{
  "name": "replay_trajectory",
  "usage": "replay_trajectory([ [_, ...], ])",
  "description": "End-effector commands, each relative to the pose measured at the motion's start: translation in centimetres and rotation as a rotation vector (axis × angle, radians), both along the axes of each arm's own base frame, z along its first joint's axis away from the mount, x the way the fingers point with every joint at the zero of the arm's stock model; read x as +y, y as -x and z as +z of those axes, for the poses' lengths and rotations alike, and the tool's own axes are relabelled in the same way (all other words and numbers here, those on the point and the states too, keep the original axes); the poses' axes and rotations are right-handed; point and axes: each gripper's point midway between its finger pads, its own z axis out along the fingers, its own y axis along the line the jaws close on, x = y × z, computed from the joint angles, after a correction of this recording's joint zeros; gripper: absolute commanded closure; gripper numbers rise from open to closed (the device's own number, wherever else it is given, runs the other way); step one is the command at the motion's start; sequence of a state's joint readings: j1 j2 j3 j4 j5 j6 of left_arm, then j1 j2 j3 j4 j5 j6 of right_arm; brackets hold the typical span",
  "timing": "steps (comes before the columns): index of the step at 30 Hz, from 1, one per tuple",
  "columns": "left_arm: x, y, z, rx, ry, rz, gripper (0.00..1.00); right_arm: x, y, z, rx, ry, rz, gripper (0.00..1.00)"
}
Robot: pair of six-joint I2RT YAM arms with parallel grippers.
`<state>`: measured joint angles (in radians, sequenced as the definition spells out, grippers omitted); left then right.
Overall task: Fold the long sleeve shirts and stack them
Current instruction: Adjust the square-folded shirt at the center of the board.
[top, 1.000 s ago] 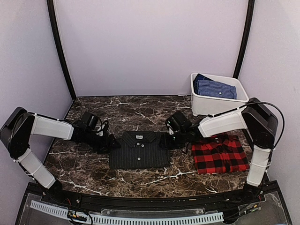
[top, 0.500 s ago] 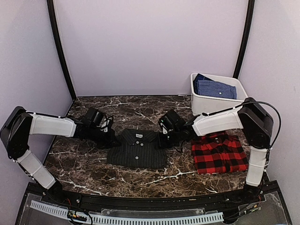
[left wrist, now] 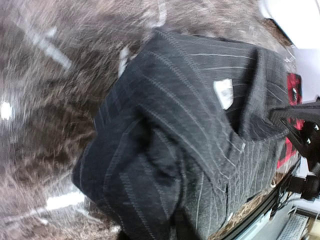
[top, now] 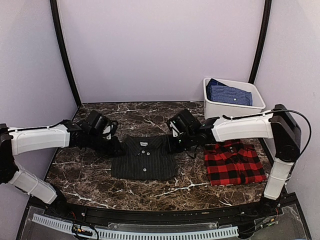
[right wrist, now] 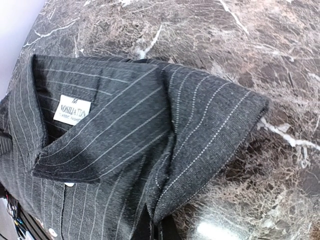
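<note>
The dark marble counter point(top: 150, 112) carries everything. The left arm point(top: 40, 139) and right arm point(top: 242, 128) both reach low and nearly flat toward the middle, stretched farther than a second ago. Between them they hold up the folded charcoal pinstriped shirt point(top: 145, 160), collar away from the bases; it has moved left and away from the plaid shirt point(top: 234, 164), which lies flat on the right. A white bin point(top: 225, 111) holding blue cloth point(top: 229, 93) stands behind the plaid shirt. The left hand point(top: 117, 149) grasps the pinstriped shirt's left shoulder and the right hand point(top: 174, 146) is clenched on its right shoulder. In both wrist views bunched cloth hides the fingertips, and the left wrist view is blurred. A small label point(right wrist: 71, 108) sits inside the collar.
</note>
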<state>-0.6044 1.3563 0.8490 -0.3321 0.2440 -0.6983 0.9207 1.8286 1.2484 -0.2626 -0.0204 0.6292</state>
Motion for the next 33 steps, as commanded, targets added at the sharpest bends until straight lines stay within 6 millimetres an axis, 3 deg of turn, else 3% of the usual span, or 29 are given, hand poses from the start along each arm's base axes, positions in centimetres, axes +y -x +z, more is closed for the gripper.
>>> replay_trajectory([
  [1, 2.0, 1.3, -3.2, 0.08, -0.105, 0.052, 0.62, -2.9, -0.2, -2.2, 0.022, 0.04, -0.036, 0.9],
  [2, 2.2, 1.2, -3.5, 0.079, -0.119, 0.057, 0.52, -3.7, -0.2, -3.0, 0.038, 0.051, -0.047, 0.82],
  [4, 2.4, 0.7, -3.7, 0.061, -0.142, 0.063, 0.44, -4.9, -0.2, -3.7, 0.049, 0.071, -0.07, 0.73],
  [9, 2.3, -1.4, -3.2, 0.028, -0.151, 0.07, 0.46, -5.8, -0.6, -2.3, 0.011, 0.079, -0.095, 0.59],
  [13, 2.2, -2.6, -3.5, 0.021, -0.154, 0.057, 0.56, -5.6, -1.0, -0.6, -0.027, 0.072, -0.102, 0.59],
  [18, 2.2, -3.5, -4.4, 0.039, -0.153, 0.049, 0.66, -3.7, -1.2, 0.4, -0.05, 0.058, -0.064, 0.59],
  [25, 1.8, -3.7, -4.8, 0.05, -0.137, 0.036, 0.75, -1.7, -2.4, -1.9, -0.033, 0.095, -0.028, 0.65],
  [33, 1.7, -3.6, -4.9, 0.052, -0.126, 0.027, 0.8, -1.5, -2.6, -4.3, 0.005, 0.124, -0.031, 0.66],
])
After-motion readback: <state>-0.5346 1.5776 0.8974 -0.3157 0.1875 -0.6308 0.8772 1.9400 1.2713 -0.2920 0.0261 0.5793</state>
